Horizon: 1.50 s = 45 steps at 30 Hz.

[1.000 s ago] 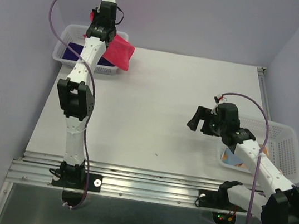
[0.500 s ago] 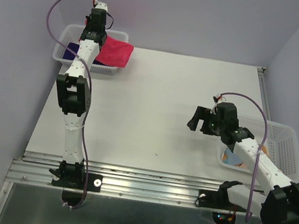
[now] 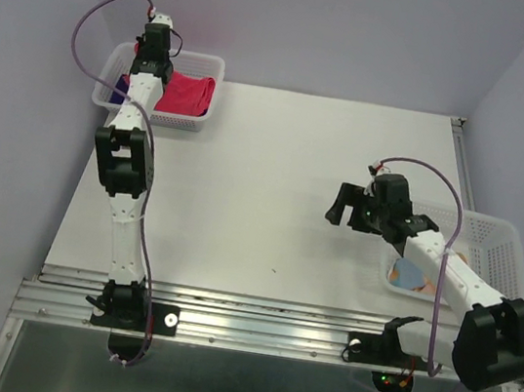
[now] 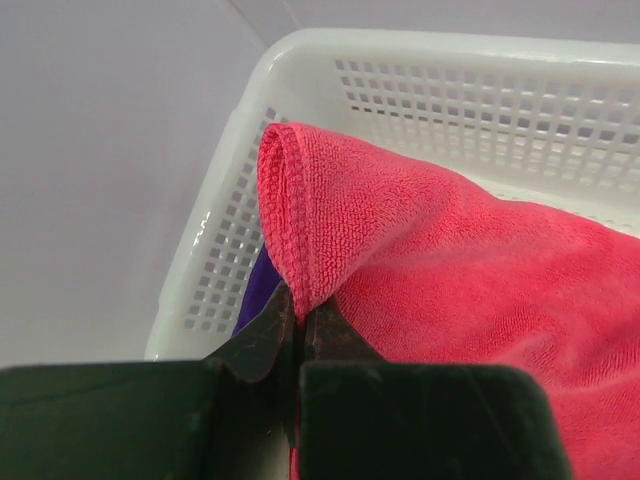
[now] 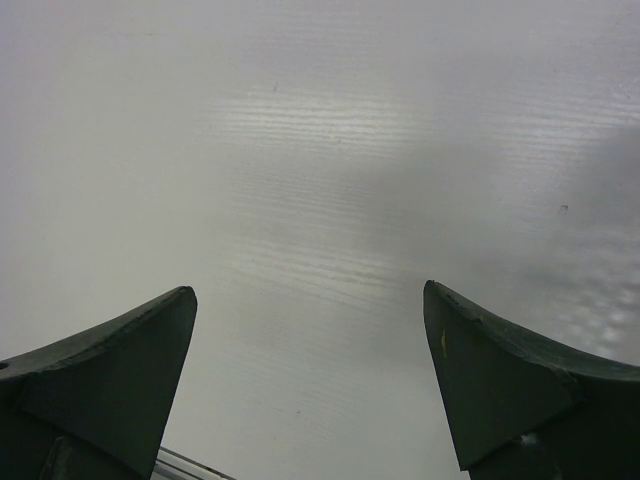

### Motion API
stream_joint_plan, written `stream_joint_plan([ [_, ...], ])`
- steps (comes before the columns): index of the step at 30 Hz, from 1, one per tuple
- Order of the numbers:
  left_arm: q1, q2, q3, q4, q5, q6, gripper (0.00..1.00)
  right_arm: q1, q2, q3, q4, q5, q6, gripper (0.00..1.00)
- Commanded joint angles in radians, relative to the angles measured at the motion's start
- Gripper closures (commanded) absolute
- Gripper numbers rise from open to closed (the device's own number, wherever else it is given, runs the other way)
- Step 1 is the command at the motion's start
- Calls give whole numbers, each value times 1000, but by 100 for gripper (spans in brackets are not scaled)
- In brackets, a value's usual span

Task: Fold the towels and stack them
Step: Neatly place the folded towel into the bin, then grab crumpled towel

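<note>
Top view
- L arm (image 3: 123, 151): stretched to the far-L corner, its end over the L basket (image 3: 180, 123).
- pink towel (image 3: 188, 94): bunched in the L basket, R part.
- purple towel (image 3: 120, 89): a sliver in the same basket, L of the arm.
- R gripper (image 3: 340, 208): above bare table (image 3: 268, 157), near the R basket (image 3: 502, 254), fingers spread, nothing btwn.
- patterned towel (image 3: 411, 275): in the R basket, near-L corner, partly behind the R arm.

L wrist view
- L gripper (image 4: 298, 318): fingers pressed together, pinching the pink towel's folded corner.
- pink towel (image 4: 470, 270): the rest spreads R inside the basket.
- purple towel (image 4: 255, 297): peeks out under the pink, by the mesh wall.

R wrist view
- R gripper (image 5: 310, 300): fingers wide apart, only table btwn.
</note>
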Motion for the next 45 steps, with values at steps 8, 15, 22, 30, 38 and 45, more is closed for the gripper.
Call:
stream_joint_plan([
  [8, 35, 50, 78, 21, -44, 35, 57, 3, 73, 100, 48, 0, -9, 0],
  [15, 35, -17, 86, -13, -73, -10, 10, 3, 80, 163, -1, 124, 21, 0],
  [22, 15, -242, -7, -39, 63, -128, 1, -24, 70, 284, -136, 386, 122, 0],
  [30, -106, -650, -498, 91, 372, -398, 1, -400, -54, 266, -317, 537, 208, 0],
  [38, -336, -899, -855, 222, 349, -608, 1, -711, -22, 54, -301, 460, 320, 0],
  [45, -408, -999, -1006, 233, 321, -646, 1, -721, -9, -73, -290, 523, 376, 0],
])
